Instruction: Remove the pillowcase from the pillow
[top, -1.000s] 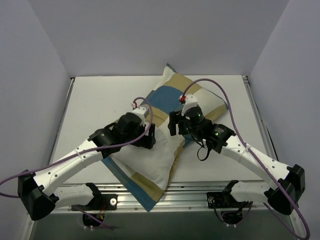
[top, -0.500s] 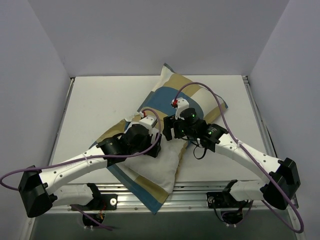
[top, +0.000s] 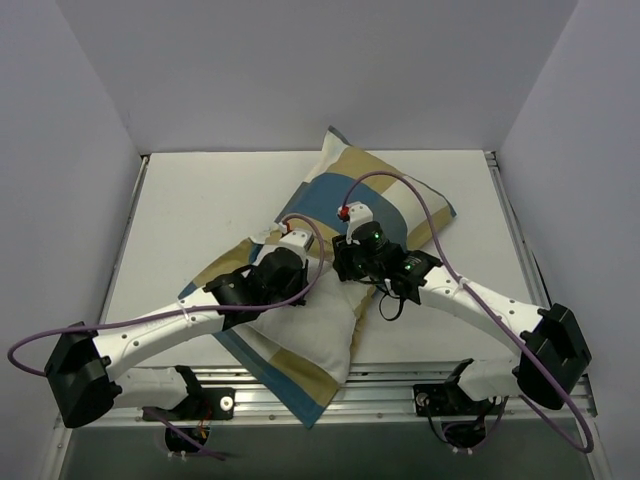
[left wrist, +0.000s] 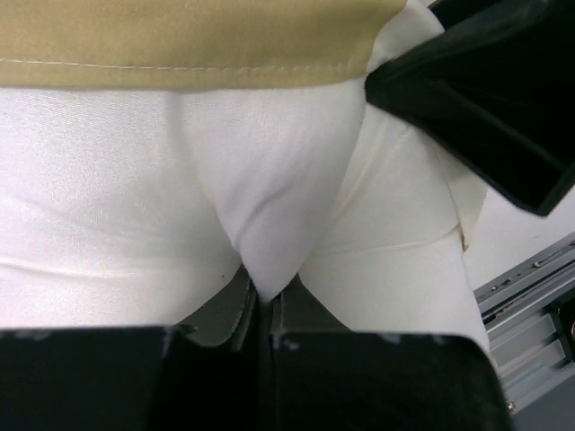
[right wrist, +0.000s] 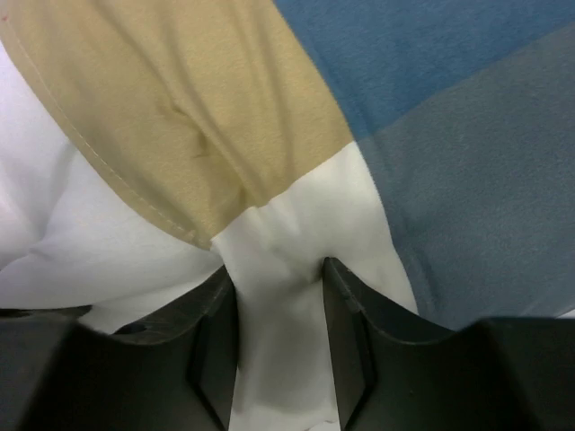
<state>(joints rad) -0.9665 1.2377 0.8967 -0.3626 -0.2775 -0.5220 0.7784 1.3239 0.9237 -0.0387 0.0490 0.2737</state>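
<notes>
The pillowcase [top: 372,178], in blue, tan and cream blocks, lies diagonally on the table. The plain white pillow [top: 312,335] sticks out of its near end. My left gripper [top: 308,284] sits on that bare white part. In the left wrist view it [left wrist: 263,296] is shut on a pinched fold of the pillow [left wrist: 108,206], just below the tan hem of the pillowcase [left wrist: 180,36]. My right gripper [top: 343,266] is close beside it. In the right wrist view it [right wrist: 278,278] is closing on a cream fold of the pillowcase [right wrist: 431,108], beside the pillow [right wrist: 54,206].
The white table [top: 190,210] is walled at the back and both sides. A metal rail [top: 390,385] runs along its near edge, and the pillow's lower corner overhangs it. Purple cables [top: 400,185] loop above both wrists. The two grippers nearly touch.
Both arms moved in toward the pillow's middle and lowered. The left jaws went from wide open to shut on the pillow. The right jaws narrowed onto the pillowcase fold.
</notes>
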